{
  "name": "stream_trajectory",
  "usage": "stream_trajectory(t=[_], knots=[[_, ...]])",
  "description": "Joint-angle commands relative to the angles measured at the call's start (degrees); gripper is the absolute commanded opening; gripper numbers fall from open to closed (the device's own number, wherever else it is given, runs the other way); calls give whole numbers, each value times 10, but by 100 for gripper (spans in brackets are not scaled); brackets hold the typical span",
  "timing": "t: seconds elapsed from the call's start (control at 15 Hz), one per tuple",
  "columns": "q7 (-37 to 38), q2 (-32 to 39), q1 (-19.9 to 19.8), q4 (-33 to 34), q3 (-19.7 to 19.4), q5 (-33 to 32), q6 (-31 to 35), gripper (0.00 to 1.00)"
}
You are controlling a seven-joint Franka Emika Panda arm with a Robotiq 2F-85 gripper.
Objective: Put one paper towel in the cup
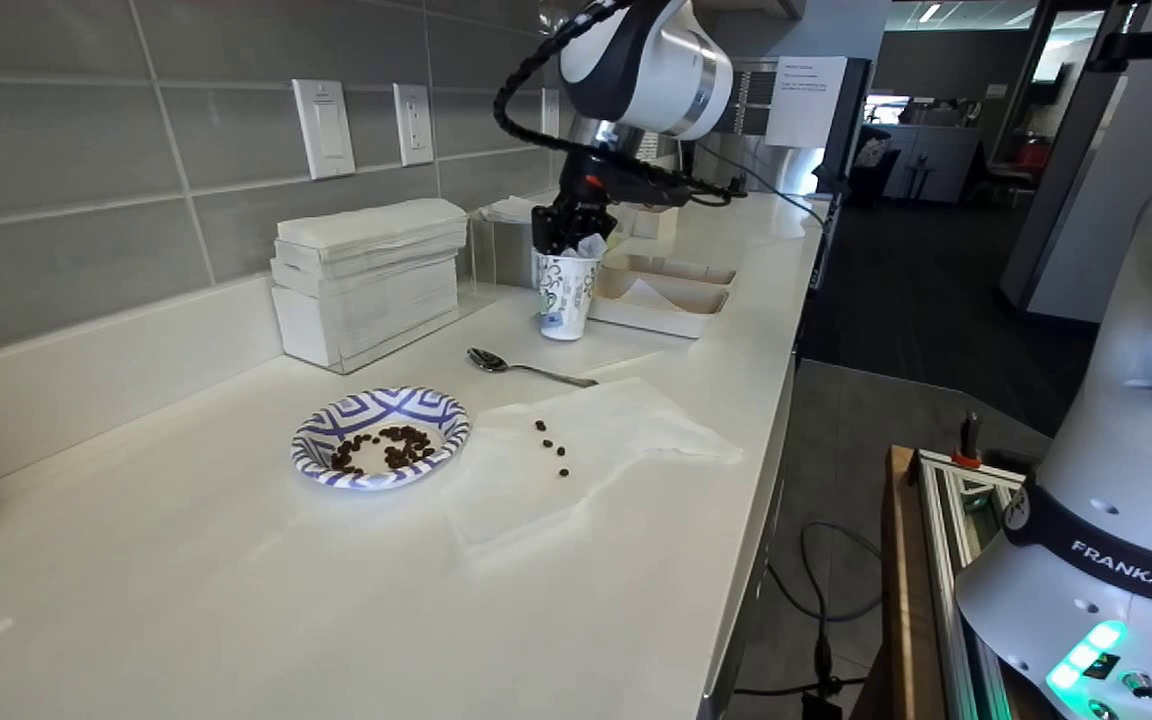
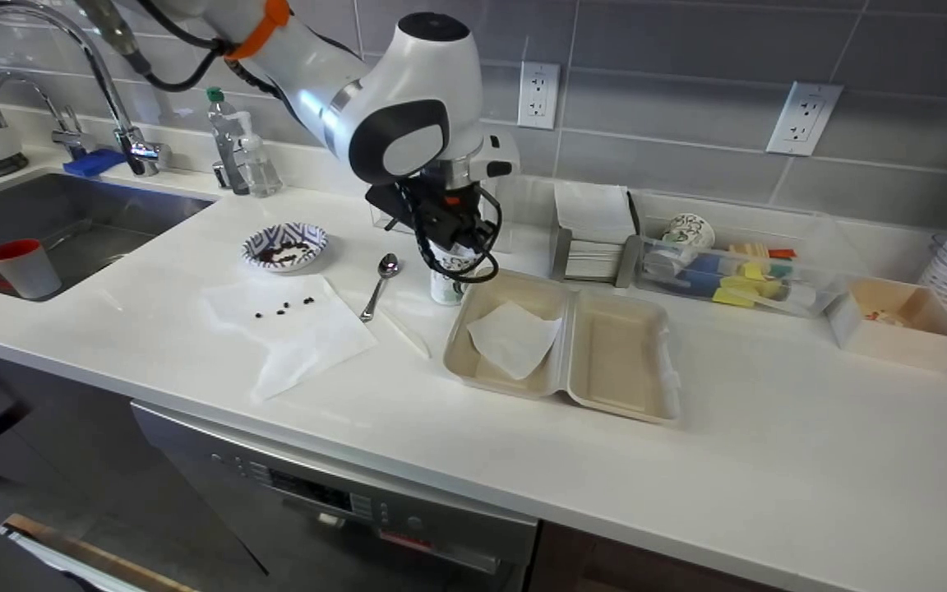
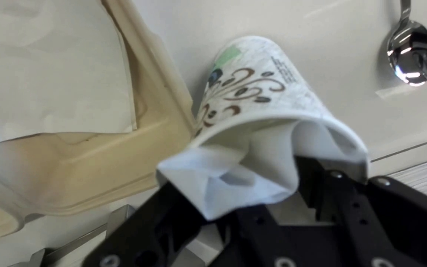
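The white cup with printed swirls (image 1: 566,298) stands upright on the counter; it also shows in an exterior view (image 2: 447,288) and in the wrist view (image 3: 250,87). The crumpled white paper towel (image 3: 235,178) sits in the cup's mouth, with folded edges sticking out above the rim; a bit of it shows in an exterior view (image 1: 591,246). My gripper (image 3: 241,189) is at the cup's mouth with its fingers spread apart. The right finger in the wrist view reaches inside the rim; the left finger is partly hidden behind the towel. In an exterior view the gripper (image 1: 564,232) points down over the cup.
An opened takeout box (image 2: 515,382) with a paper sheet stands beside the cup. A spoon (image 1: 526,368), a patterned plate of beans (image 1: 381,478) and a flat sheet with several beans (image 1: 626,430) lie nearby. Napkin stacks (image 1: 371,280) (image 2: 597,238) stand along the wall.
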Motion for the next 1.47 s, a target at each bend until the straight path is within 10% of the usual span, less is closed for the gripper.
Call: stream_trajectory(t=[0.0, 0.07, 0.2, 0.53, 1.4], knots=[[41, -19, -8, -2, 11, -48, -43, 75], [51, -21, -6, -2, 12, -58, -47, 33], [64, -27, -5, -1, 16, -72, -60, 36], [81, -39, -4, 3, 23, -87, -75, 0], [195, -96, -12, 16, 21, -189, -144, 0]])
